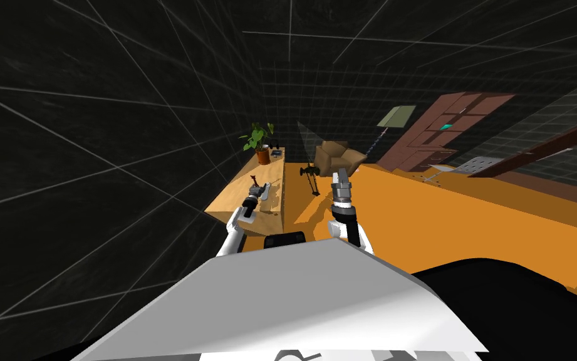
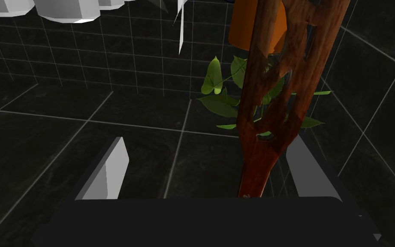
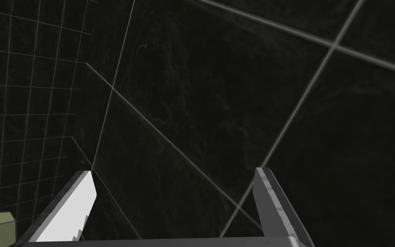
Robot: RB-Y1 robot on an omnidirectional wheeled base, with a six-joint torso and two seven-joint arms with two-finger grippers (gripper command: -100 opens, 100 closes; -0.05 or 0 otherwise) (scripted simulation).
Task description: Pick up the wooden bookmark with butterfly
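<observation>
Head view: left gripper (image 1: 254, 188) over the wooden table (image 1: 268, 169), centre-left; right gripper (image 1: 341, 178) raised mid-frame.
Left wrist: fingers spread, bookmark (image 2: 256, 167) between them, against one finger, not clamped.
Right wrist: fingers apart, empty.
Grasp step, probably; next: close squarely on it.

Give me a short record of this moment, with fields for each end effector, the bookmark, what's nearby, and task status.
left end effector: open, over the wooden table
bookmark: dark brown wood with cut-outs, standing inside the left end effector's opening, close to one side, not pressed from both
right end effector: open, empty, held up to the right of the table
plant: green leaves in an orange pot, beyond the bookmark
task status: bookmark not yet gripped
</observation>
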